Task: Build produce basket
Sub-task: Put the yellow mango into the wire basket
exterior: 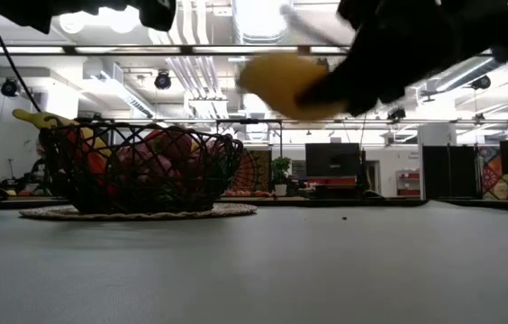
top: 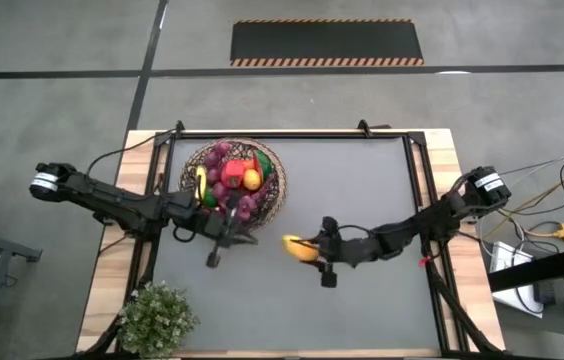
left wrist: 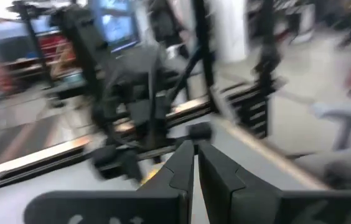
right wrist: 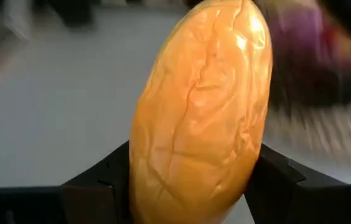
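The basket (top: 274, 172), a round shallow bowl of loosely woven dark wicker twigs, is seen on a flat woven mat on the grey table (top: 362, 200). It is filled with produce (top: 232, 178): purple grape bunches, red pieces, a small orange fruit and a yellow banana at its rim, all smooth and plastic-looking. One further piece, an elongated yellow-orange fruit (right wrist: 200, 118) with a wrinkled, glossy skin, is held clear of the table, well apart from the basket on the side toward the right arm. It is clamped between the two dark fingers of the right gripper (top: 314, 246), which press on its opposite flanks. The left gripper (left wrist: 193, 167) is found just beside the basket, at the edge nearest the table's front, with its fingers closed together and nothing between them. A small green potted plant (top: 158, 318) with fine bushy leaves is noted on the wooden table edge, well apart from the basket.
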